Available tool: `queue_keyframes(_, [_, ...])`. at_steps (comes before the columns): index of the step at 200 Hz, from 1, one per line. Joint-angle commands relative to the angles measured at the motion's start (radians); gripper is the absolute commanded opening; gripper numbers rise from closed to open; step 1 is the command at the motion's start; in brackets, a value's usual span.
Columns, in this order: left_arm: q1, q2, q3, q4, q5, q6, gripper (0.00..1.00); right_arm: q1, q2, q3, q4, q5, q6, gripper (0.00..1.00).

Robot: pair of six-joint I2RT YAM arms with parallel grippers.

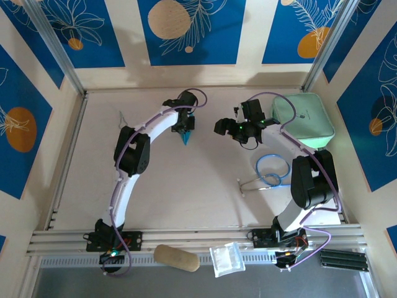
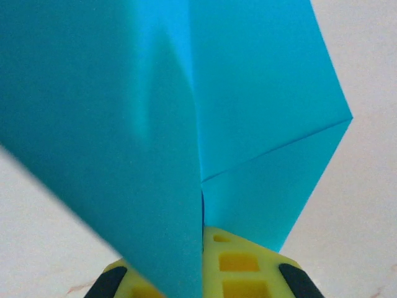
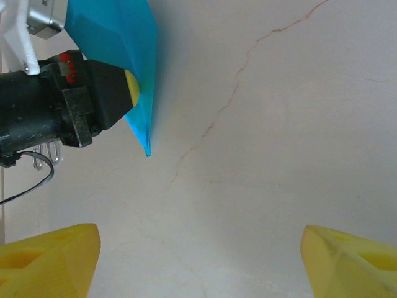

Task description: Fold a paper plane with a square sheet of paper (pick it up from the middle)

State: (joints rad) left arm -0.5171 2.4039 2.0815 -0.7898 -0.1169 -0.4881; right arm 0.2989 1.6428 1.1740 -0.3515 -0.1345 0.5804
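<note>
Paper plane [image 1: 185, 136] in left fingers [image 2: 239, 264], pale table [image 1: 198, 186], blue-patterned walls [image 1: 192, 31]

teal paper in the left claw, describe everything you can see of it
The teal paper is thin, plain and matte, folded with sharp creases into a shape narrowing to a pointed tip. The left claw is shut on its wider part, holding it over the far middle of the table; whether the tip touches down is unclear.
</note>
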Motion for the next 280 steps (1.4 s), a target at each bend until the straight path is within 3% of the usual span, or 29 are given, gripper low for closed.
queue_keyframes(1, [0.004,0.038,0.053,-0.058,0.023,0.011,0.05,0.006,0.004,-0.007,0.003,-0.031,0.007,0.84])
queue_keyframes(60, [0.002,0.071,0.082,-0.069,0.013,0.011,0.18,0.017,0.013,-0.004,0.000,-0.034,0.014,0.84])
queue_keyframes(280, [-0.011,0.109,0.093,-0.100,-0.062,-0.103,0.42,0.022,0.035,-0.002,-0.001,-0.029,0.015,0.84])
